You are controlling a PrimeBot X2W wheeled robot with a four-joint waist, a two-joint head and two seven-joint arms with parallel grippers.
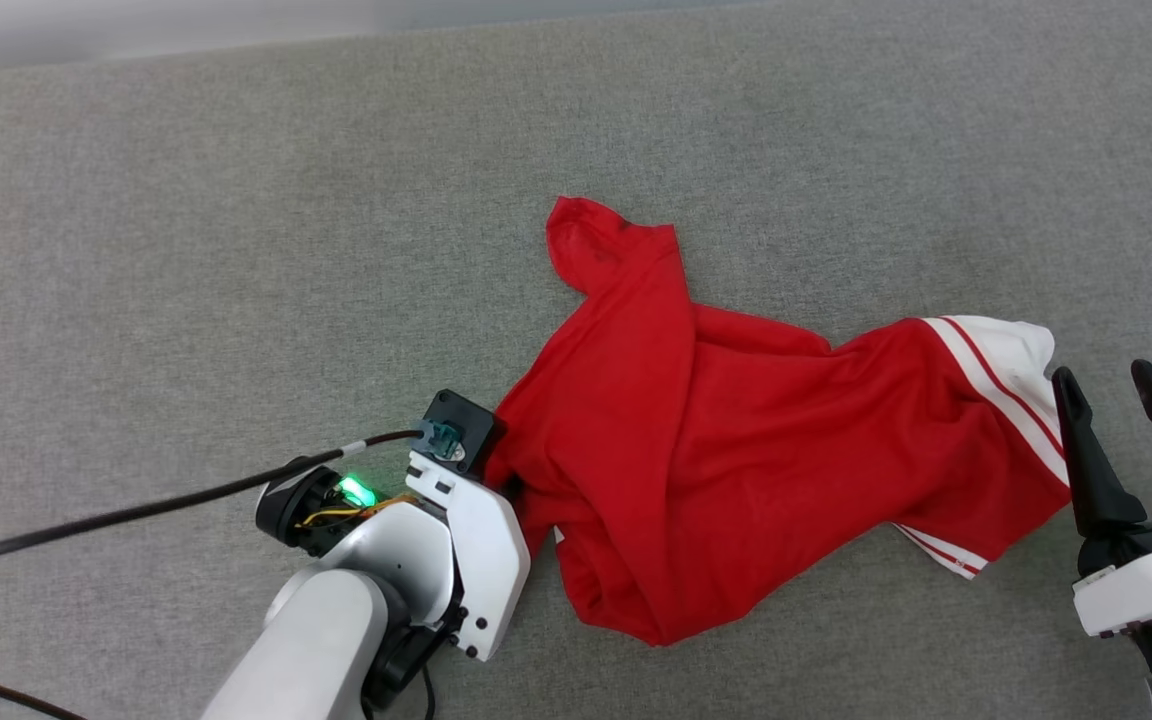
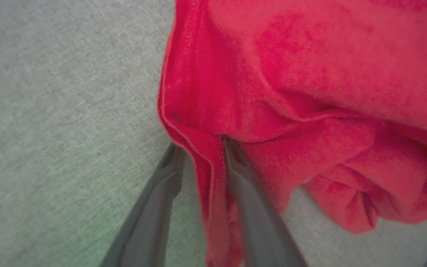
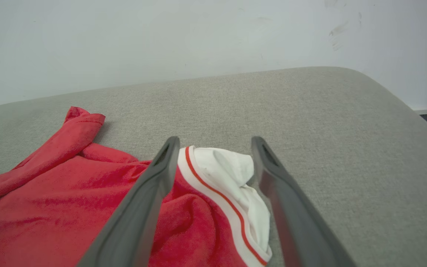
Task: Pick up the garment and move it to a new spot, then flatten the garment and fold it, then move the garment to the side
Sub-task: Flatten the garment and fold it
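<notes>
Clearly, the left arm is the one nearest the cloth: low and left of centre in the head view it butts against the near-left edge of the garment point(image 1: 736, 450), its fingers hidden by the red. The left wrist view shows the left gripper point(image 2: 201, 146) with fingers narrowed on either side of a hemmed fold. A sliver of grey shows between one finger and the cloth, so it seems to straddle the fold rather than pinch it, though the picture is blurred.

The garment lies crumpled on the grey fabric surface point(image 1: 236, 250), a little right of centre. Its long axis runs from that arm across towards the right edge of the frame, and one red flap pokes up towards upper centre. The face on show is plain red, with no lettering visible.

At its right end a white sleeve point(image 1: 1011, 365) with red-striped trim is bunched. The right gripper point(image 1: 1106, 372) sits just beside that sleeve at the lower right, fingers spread wide and holding nothing; in its own view the sleeve lies straight ahead between them.
</notes>
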